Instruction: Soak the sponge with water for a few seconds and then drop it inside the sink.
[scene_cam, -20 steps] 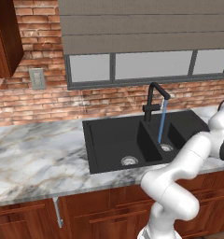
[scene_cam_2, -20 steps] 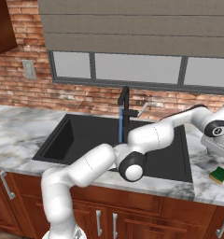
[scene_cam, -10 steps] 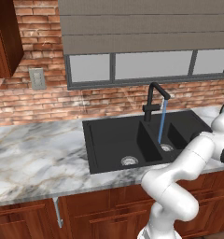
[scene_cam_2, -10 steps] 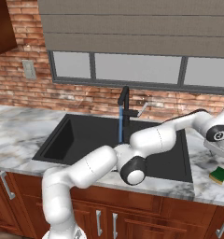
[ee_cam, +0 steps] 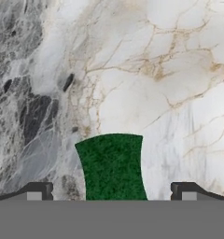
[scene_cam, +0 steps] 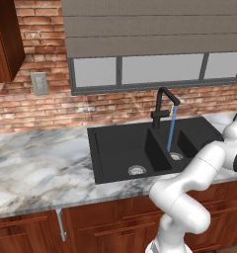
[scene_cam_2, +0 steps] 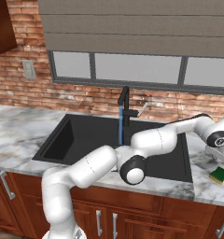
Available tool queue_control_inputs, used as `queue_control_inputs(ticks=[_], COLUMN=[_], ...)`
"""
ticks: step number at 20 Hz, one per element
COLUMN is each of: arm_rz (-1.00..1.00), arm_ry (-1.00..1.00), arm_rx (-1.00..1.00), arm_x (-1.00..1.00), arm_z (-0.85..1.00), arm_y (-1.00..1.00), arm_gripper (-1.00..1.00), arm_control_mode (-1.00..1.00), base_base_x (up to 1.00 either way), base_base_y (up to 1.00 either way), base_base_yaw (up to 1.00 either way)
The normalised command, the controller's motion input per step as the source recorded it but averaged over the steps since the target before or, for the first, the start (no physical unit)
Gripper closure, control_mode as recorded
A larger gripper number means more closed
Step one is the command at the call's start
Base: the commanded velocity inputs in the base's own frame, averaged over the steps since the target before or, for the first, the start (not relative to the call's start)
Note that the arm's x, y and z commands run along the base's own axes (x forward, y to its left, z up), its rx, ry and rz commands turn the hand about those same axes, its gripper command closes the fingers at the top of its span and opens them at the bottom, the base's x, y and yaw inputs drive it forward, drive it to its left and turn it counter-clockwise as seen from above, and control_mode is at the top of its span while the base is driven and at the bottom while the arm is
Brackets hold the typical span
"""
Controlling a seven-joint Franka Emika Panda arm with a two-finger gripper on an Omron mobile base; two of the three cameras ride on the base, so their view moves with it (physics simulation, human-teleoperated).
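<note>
— Fingers (ee_cam: 111,191) stand wide apart, our two small dark tips rising at either side of the hand view's bottom edge, gripping nothing. We see the small rectangular sponge (ee_cam: 113,168) lying between them, dark green scrubbing face up, with clear marble showing on both sides.

— Where do we place it in the room?

— On the white and grey veined marble table (scene_cam_2: 200,161), to the right of the matte black rectangular double-basin sink (scene_cam_2: 76,135) and just beside the right edge of the right base view, where the sponge (scene_cam_2: 220,174) shows its yellow body under the green top. Our hand hangs right above it.

— And its long axis?

— We judge it runs up the hand view, away from the bottom edge, so the tips bracket the shorter width. That suits a straight descent with no turn of the wrist, as far as we can tell.

— Textures?

— The green face looks coarse and matte, the body soft; we expect it to squash under pressure, so a firm close should hold. The marble is smooth and glossy.

— The rest of the job?

— The thin straight light-blue stream of water (scene_cam: 171,129) falls from the black gooseneck faucet (scene_cam: 162,106) into the smaller basin. Soaking and dropping are not yet begun; we take grasping to be the step in hand.
</note>
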Motion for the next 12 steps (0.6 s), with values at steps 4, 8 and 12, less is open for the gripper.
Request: queue_control_inputs(ticks=[4,8,12], arm_rz=[0.0,0.0,0.0], arm_ry=[0.0,0.0,0.0], arm_rx=[0.03,0.01,0.02], arm_x=[0.0,0.0,0.0], arm_z=[0.0,-0.03,-0.25], arm_y=[0.0,0.0,0.0], arm_gripper=[-1.0,-1.0,-1.0], arm_control_mode=[-1.0,-1.0,-1.0], base_base_x=[0.0,0.0,0.0], base_base_y=[0.0,0.0,0.0], base_base_yaw=[0.0,0.0,0.0])
